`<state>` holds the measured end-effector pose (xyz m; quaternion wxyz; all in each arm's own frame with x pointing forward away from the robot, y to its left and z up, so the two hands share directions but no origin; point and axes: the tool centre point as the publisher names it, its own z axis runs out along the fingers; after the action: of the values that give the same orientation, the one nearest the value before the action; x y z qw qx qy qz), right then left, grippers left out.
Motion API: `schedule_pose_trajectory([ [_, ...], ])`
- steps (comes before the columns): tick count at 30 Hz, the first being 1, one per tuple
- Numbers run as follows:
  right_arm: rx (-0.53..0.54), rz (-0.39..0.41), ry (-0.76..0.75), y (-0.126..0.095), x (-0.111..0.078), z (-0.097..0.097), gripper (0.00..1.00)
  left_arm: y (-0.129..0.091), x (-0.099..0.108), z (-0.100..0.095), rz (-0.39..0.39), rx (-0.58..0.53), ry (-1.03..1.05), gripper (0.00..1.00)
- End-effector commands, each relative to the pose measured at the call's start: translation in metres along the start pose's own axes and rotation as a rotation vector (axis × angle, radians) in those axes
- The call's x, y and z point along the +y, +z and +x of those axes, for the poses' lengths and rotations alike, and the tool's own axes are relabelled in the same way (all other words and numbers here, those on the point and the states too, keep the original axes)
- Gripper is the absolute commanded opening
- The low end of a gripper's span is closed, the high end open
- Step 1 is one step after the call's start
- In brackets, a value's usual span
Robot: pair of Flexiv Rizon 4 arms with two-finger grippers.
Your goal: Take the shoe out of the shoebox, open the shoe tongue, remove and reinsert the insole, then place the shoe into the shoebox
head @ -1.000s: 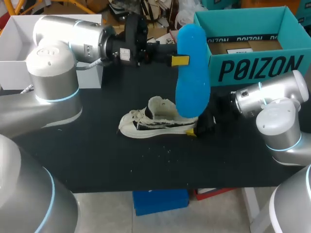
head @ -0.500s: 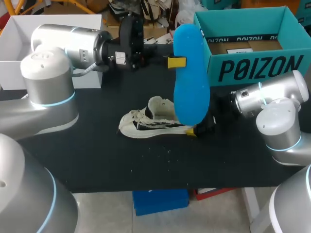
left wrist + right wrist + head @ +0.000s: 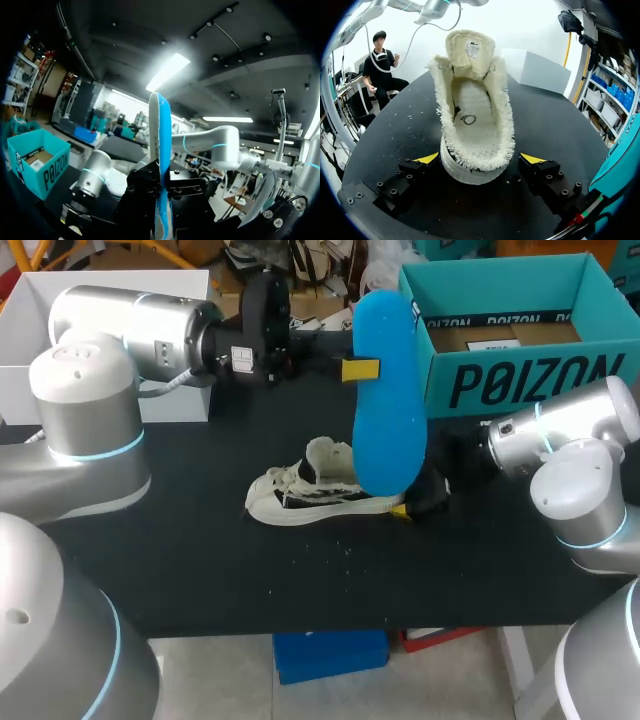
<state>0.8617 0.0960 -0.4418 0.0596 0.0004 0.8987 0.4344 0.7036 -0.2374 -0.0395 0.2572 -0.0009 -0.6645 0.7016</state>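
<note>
Insole [image 3: 388, 390], blue: held upright above our table [image 3: 200, 570], clamped in left gripper [image 3: 360, 369]. Shoe [image 3: 300, 495], cream: resting on the table, tongue raised, heel between the parted fingers of our right gripper [image 3: 480, 159], with slim gaps either side. Shoebox [image 3: 520, 370], teal: well behind the shoe.

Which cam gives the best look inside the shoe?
Right wrist view: it looks straight into the shoe, tongue lifted clear, footbed exposed. Head view shows the shoe side-on, its heel hidden behind the blue insole. Left wrist view shows no shoe, only the insole edge-on.
</note>
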Motion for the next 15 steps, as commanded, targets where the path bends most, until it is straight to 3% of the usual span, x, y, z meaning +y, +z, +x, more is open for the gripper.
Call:
schedule_pose_trajectory([
  [1, 0.026, 0.139, -0.041, -0.025, 0.01, -0.002, 1.0, 0.001, 0.001, 0.001, 0.002, -0.006, 0.002, 0.0],
  [7, 0.028, 0.31, -0.093, -0.045, 0.016, -0.01, 1.0, 0.001, 0.001, 0.001, 0.002, -0.006, 0.002, 0.0],
  [12, 0.042, 0.497, -0.12, -0.049, 0.021, -0.012, 1.0, 0.001, 0.001, 0.001, 0.002, -0.006, 0.002, 0.0],
  [15, 0.034, 0.565, -0.116, -0.048, 0.024, -0.012, 1.0, 0.001, 0.001, 0.001, 0.002, -0.006, 0.002, 0.0],
])
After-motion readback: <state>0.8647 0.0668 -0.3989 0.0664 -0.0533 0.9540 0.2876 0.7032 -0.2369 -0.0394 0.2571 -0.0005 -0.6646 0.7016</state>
